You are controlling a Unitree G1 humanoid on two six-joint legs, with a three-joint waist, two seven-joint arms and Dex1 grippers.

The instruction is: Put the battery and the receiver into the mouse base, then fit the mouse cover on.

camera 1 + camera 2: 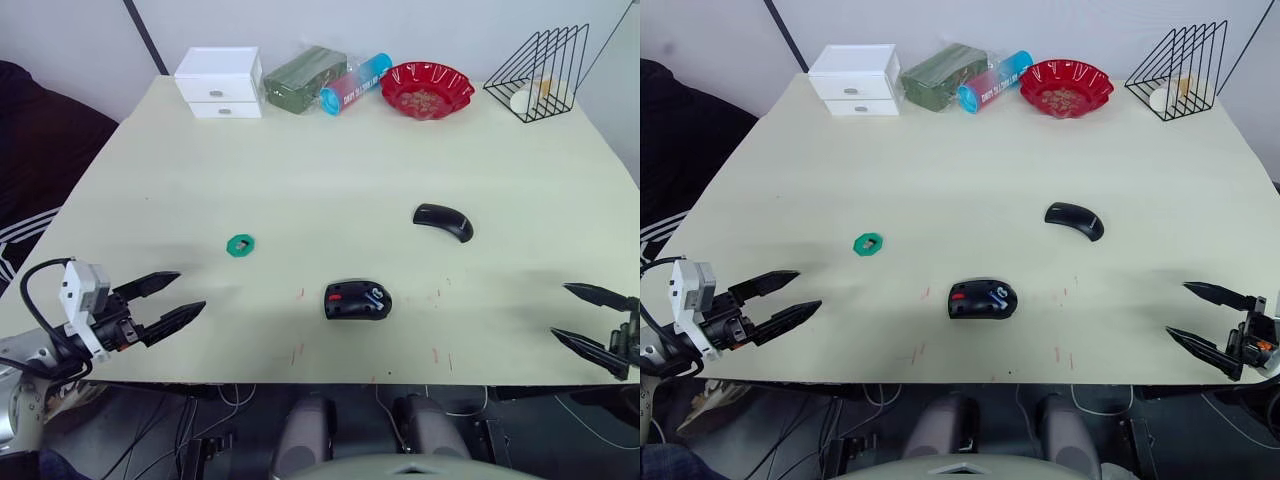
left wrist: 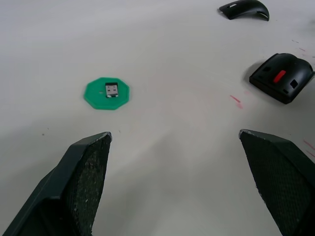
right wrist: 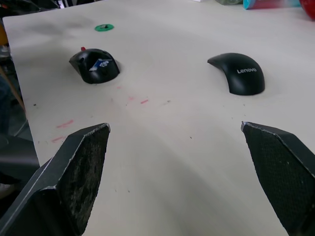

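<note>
both grippers, left (image 1: pixel 168 302) and right (image 1: pixel 592 320), are held spread and empty near the table's (image 1: pixel 330 170) front corners, the base (image 1: pixel 357 300) between them.

The table (image 1: pixel 300 170) is pale cream with faint red marks. The mouse base (image 1: pixel 357 300) is black with a red patch and a white-blue mark. The mouse cover (image 1: pixel 443 220) is black with white lettering. A green octagonal disc (image 1: pixel 240 245) holds a silver-black receiver (image 2: pixel 111 89). The bowl (image 1: pixel 427 89) is red.
</note>
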